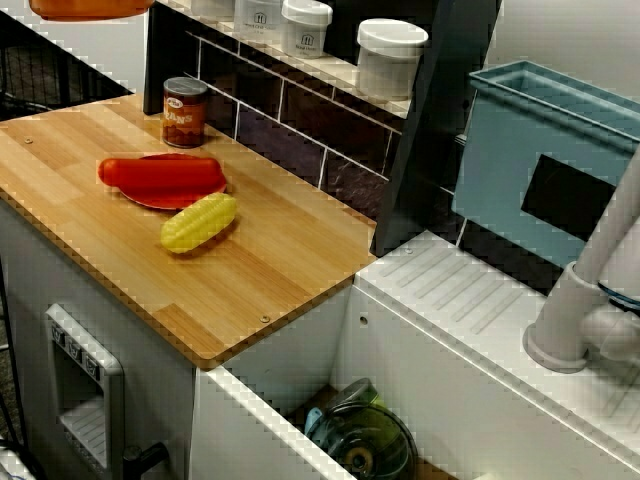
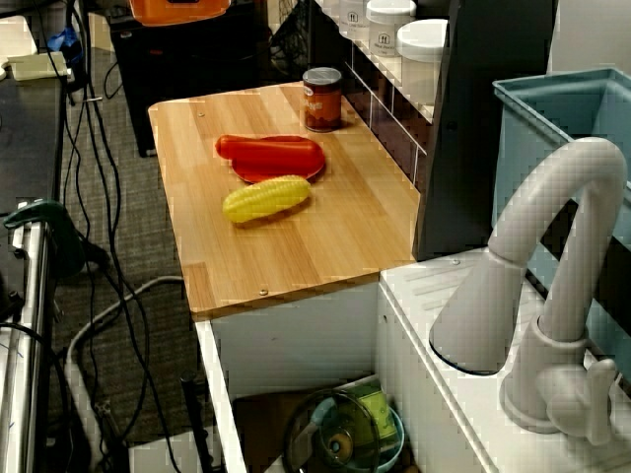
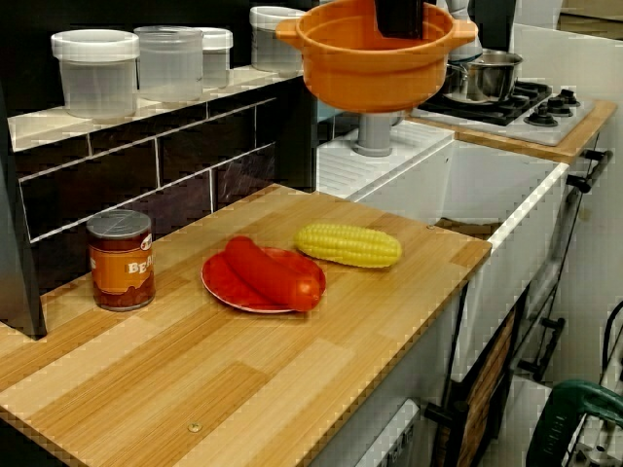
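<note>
- My gripper point(image 3: 399, 17) shows only in the low view across the counter, as a dark block dropping from the top edge into the orange pot point(image 3: 375, 63).
- The fingertips are hidden inside the pot. It hangs in the air with nothing else touching it, so I read the gripper as clamped on it.
- The pot is upright, its two side handles level, and it hangs well clear above the wooden counter point(image 3: 243, 379).
- The high view over the counter and the view past the faucet catch only a sliver of orange at their top edge. That sliver sits toward the end of the board away from the sink.
- Below the pot on the board, a red sausage point(image 3: 273, 272) lies across a red plate point(image 3: 226, 284).
- A yellow corn cob point(image 3: 348, 245) lies on its side just beside the plate, on the sink side. I cannot tell whether it touches the rim.
- A small can point(image 3: 121, 259) stands upright near the tiled back wall, apart from the plate.
- White-lidded jars point(image 3: 95, 73) line the shelf above the tiles.
- Past the board I see the white faucet point(image 2: 552, 256), a blue bin point(image 1: 540, 150) behind it, and a glass lid point(image 1: 365, 445) down in the sink.
</note>
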Robot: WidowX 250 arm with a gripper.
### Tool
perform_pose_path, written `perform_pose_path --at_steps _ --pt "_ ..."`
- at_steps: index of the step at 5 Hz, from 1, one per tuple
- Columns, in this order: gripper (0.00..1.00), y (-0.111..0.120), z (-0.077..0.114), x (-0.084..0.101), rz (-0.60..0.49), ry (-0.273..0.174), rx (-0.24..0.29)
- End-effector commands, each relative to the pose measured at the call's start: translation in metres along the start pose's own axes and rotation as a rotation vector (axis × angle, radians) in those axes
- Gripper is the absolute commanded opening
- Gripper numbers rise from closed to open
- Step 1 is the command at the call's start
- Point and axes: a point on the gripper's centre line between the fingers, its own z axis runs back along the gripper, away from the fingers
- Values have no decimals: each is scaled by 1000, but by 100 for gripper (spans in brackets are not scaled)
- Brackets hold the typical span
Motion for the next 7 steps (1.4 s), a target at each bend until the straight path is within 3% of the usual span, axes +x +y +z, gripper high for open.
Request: perform_pose_path --at_steps 1,3,4,7 --pt "0 -14 10 -17 -62 -31 27" --pt "0 -25 0 -1 -96 16 34" --pt "0 -31 -1 14 -104 3 10" --pt "0 -61 3 42 -135 23 13"
